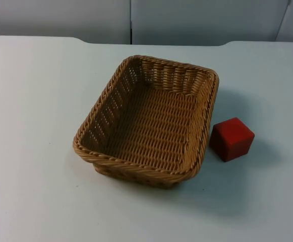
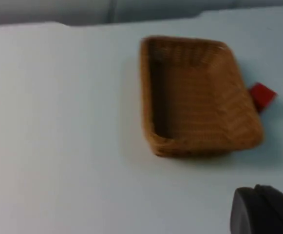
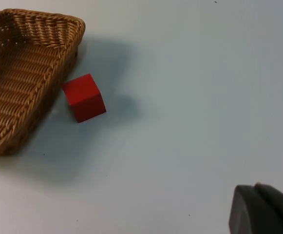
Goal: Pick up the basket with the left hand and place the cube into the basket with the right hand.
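From the top view, a woven basket (image 1: 149, 121) is seen standing on the white bench (image 1: 30, 101), empty, with its long sides running obliquely. A red cube (image 1: 231, 138) rests on the bench just beside the basket's right long side, near one of its corners, a narrow strip of bench showing between them. The grey wall (image 1: 60, 17) closes off the bench at the far edge.

From the left wrist view, the basket (image 2: 197, 97) is seen lying well ahead of the left pincer (image 2: 265, 210), of which one black fingertip is visible above bare bench. Nothing is held at that fingertip; how far the pincer is open cannot be told. The cube (image 2: 262, 96) peeks out from behind the basket's far long side, beyond the basket as reckoned from this pincer.

From the right wrist view, the cube (image 3: 84, 97) is seen well ahead of the right pincer (image 3: 263, 209), standing apart from the basket (image 3: 22, 73), whose long wall lies just beyond it. One black fingertip of this pincer is visible over bare bench (image 3: 204, 73), with nothing held at it; its opening cannot be told.
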